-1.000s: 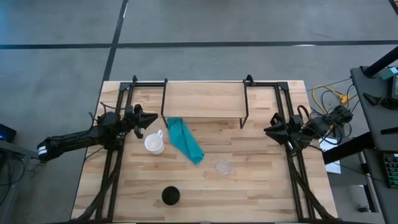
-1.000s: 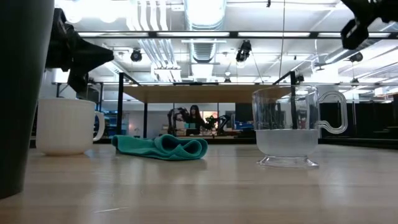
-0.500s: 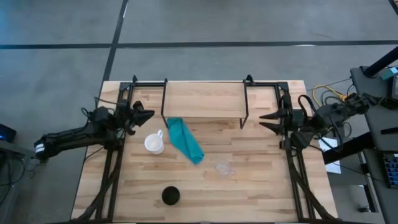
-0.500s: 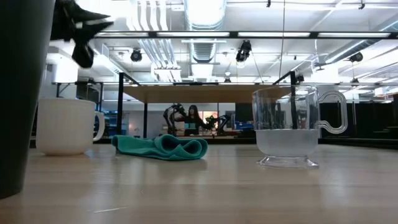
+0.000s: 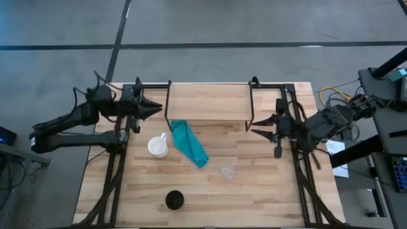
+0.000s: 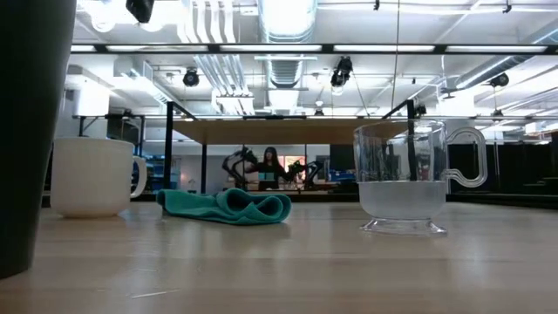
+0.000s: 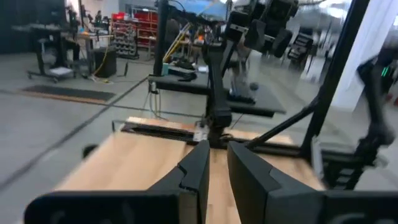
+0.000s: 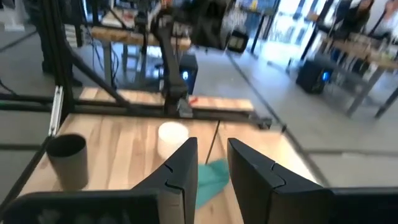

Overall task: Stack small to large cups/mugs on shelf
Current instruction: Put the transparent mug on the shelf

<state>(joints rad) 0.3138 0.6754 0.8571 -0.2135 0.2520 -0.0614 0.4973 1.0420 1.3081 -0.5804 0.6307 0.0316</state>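
The white handled mug (image 5: 158, 147) stands on its base at the table's left, and shows in the low view (image 6: 91, 175). The small clear glass cup (image 5: 228, 171) stands right of centre (image 6: 405, 183). The black cylindrical cup (image 5: 174, 200) stands near the front edge (image 8: 67, 160). The light-wood shelf (image 5: 210, 102) stands on black legs at the far side. My left gripper (image 5: 154, 107) hovers high by the shelf's left end, slightly open and empty. My right gripper (image 5: 255, 126) hovers by the shelf's right front leg, slightly open and empty.
A teal cloth (image 5: 189, 143) lies crumpled between the mug and the shelf's front. Black metal frames (image 5: 117, 172) run along the table's left and right sides. People and benches show in the room beyond the table.
Both arms have risen. My left gripper has gone up and toward the far edge, away from the white mug, leaving only a tip at the top of the low view. My right gripper has swung from the right edge toward the table's middle. The cups have stayed put.
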